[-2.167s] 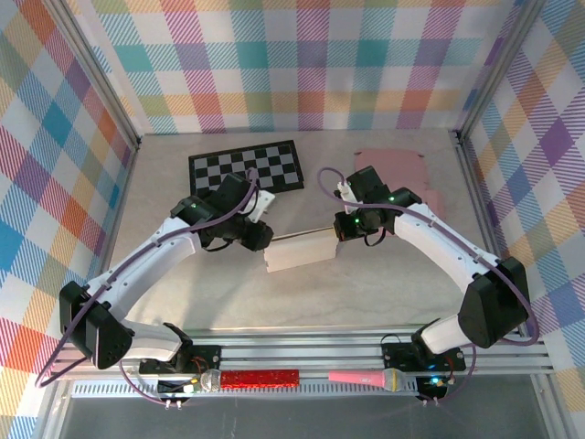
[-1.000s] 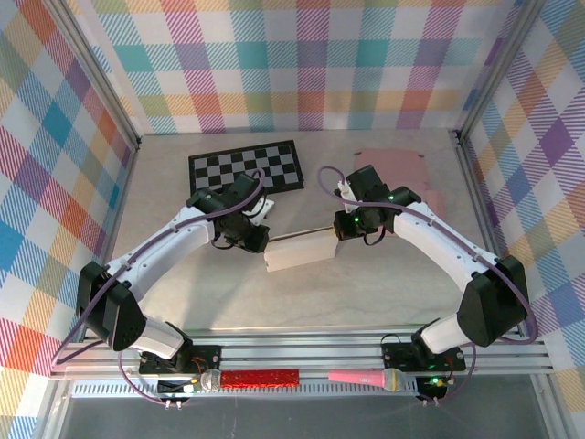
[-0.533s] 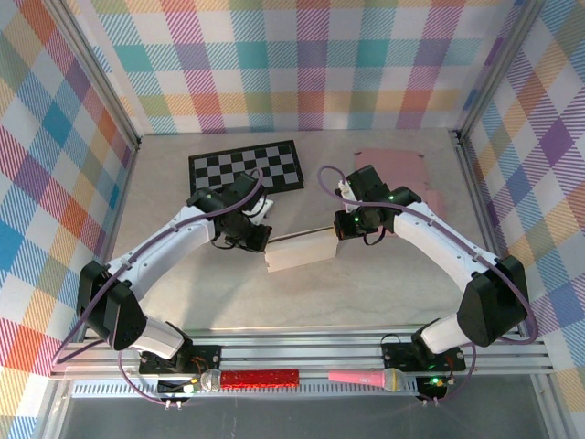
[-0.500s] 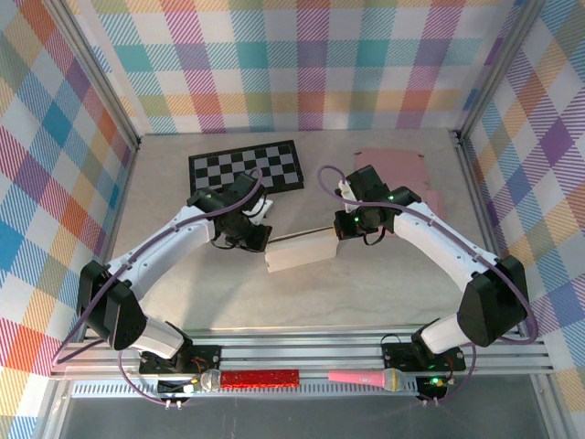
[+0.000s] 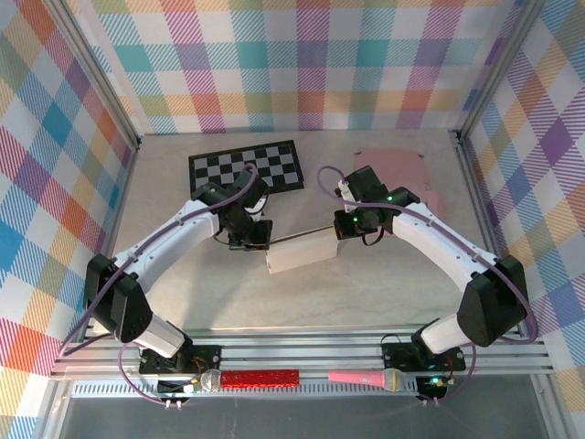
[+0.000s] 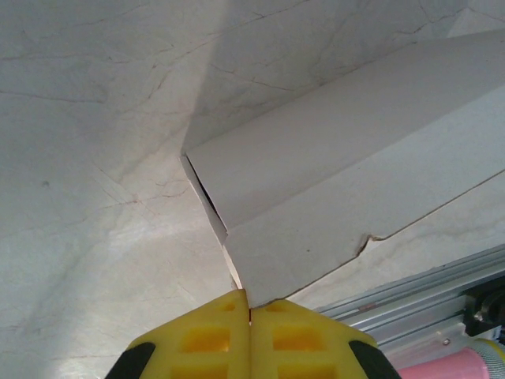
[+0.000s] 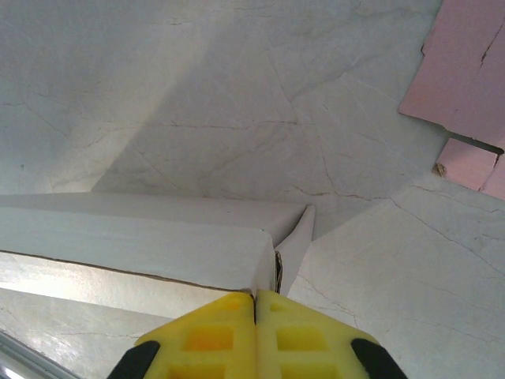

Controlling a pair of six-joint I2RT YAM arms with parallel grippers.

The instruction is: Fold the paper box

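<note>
The paper box [image 5: 300, 254] lies on the bench [image 5: 366, 297]; the left fingers [image 6: 248, 308] and right fingers [image 7: 254, 306] are each clamped on an end of it.

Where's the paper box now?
Top view: the paper box sits mid-table, pinched at its ends by the left gripper and right gripper, in front of the checkerboard.
</note>
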